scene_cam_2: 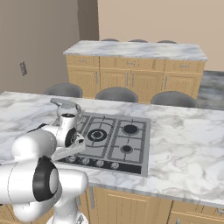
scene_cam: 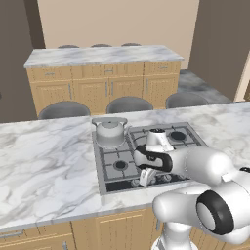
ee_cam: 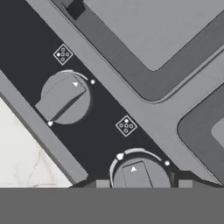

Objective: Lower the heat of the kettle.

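The silver-grey kettle (scene_cam: 110, 133) stands on the rear left burner of the cooktop (scene_cam: 181, 145); in the right base view the kettle (scene_cam_2: 64, 106) peeks out behind my arm. My gripper (scene_cam: 145, 179) reaches down to the dark knob strip along the cooktop's front edge. In the hand view my gripper (ee_cam: 143, 184) is open around a round grey stove knob (ee_cam: 139, 171), one finger tip on each side of it. A second knob (ee_cam: 65, 98) lies a little further along the strip, untouched.
Marble counter (scene_cam: 44, 166) surrounds the cooktop, and its front edge runs just below the knob strip. More knobs (scene_cam_2: 99, 162) line the strip to the right. Three grey stools (scene_cam: 129, 104) stand behind the counter, with a wooden cabinet island (scene_cam: 105, 78) beyond.
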You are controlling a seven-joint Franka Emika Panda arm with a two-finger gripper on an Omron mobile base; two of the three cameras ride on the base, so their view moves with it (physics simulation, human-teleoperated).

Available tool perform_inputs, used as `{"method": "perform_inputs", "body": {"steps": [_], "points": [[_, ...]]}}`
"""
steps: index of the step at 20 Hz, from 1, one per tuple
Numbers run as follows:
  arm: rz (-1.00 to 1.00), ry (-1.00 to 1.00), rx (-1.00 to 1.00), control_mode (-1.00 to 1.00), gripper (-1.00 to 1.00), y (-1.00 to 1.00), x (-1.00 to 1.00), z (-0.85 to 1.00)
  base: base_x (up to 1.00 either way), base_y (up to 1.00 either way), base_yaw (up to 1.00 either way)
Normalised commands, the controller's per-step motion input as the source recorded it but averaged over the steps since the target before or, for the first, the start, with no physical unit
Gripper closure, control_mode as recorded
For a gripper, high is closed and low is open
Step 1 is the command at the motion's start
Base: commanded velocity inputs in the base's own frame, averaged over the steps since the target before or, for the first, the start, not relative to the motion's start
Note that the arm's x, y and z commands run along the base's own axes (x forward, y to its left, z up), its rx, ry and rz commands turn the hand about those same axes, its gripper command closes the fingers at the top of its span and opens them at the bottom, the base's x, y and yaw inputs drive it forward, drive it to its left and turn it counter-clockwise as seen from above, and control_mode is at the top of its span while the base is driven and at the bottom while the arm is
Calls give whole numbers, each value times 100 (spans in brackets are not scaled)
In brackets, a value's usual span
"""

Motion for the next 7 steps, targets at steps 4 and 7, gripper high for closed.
{"method": "perform_inputs", "body": {"steps": [4,7], "points": [[-31,0,0,-100,100,0,-35,-20,0,0,0],[-31,0,0,-100,100,0,-34,-21,0,0,0]]}}
